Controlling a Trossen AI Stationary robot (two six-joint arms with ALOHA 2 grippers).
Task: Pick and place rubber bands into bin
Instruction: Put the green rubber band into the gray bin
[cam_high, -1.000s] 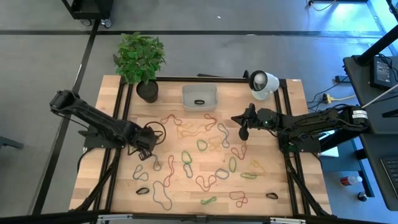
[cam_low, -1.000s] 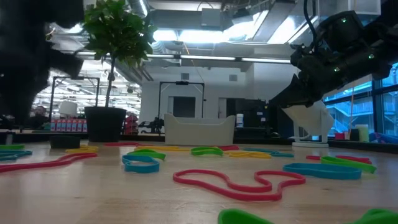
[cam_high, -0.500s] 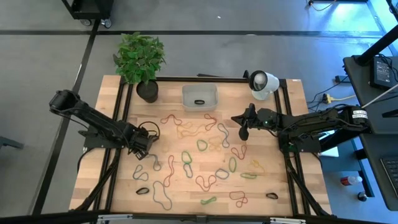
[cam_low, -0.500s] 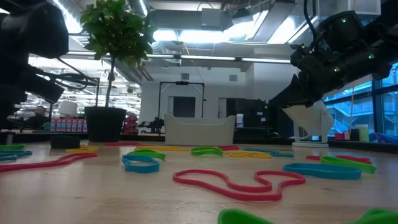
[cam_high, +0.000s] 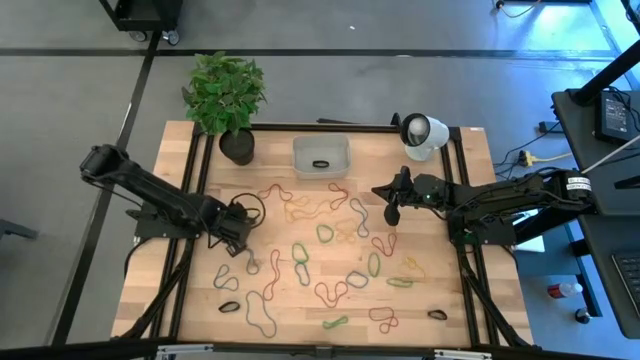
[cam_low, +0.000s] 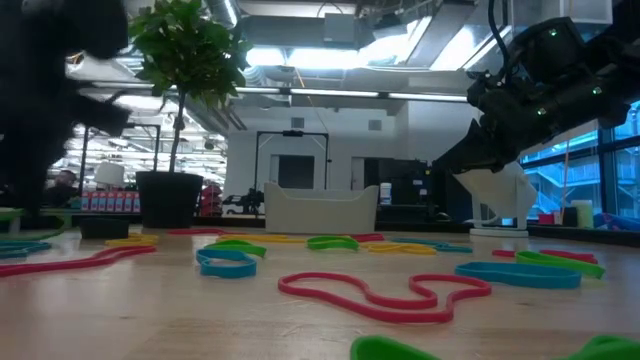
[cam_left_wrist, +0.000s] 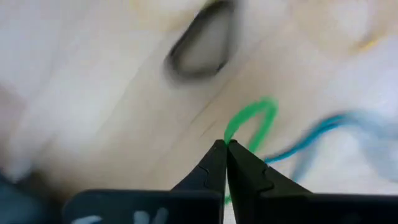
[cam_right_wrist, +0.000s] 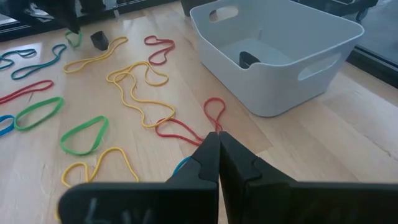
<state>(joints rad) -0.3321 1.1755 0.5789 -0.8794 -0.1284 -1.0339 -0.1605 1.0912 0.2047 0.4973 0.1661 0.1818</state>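
Note:
Several rubber bands (cam_high: 330, 240) in red, yellow, green, blue and black lie loose across the wooden table. The grey bin (cam_high: 321, 156) stands at the far middle with a black band (cam_right_wrist: 249, 59) inside it. My left gripper (cam_high: 238, 234) points down at the table's left side and is shut on a green rubber band (cam_left_wrist: 252, 121). A blue band (cam_left_wrist: 311, 140) and a black band (cam_left_wrist: 202, 46) lie on the table beyond it. My right gripper (cam_high: 391, 214) hangs shut and empty right of centre, above a red band (cam_right_wrist: 214, 109) in front of the bin (cam_right_wrist: 280, 50). My left gripper pinches the green band between its two fingertips at one end of the loop (cam_left_wrist: 231, 134). The fingers come from above, pointing down. The rest of the loop curves out past the tips. Whether its far end lies on the table I cannot tell.
A potted plant (cam_high: 237, 145) stands at the far left corner and a white round lamp (cam_high: 422, 132) at the far right. Black frame rails (cam_high: 195, 180) run along both sides of the table.
My left gripper drew a little toward the table's left edge, then came back toward the right, ending about where it started. My right arm kept still.

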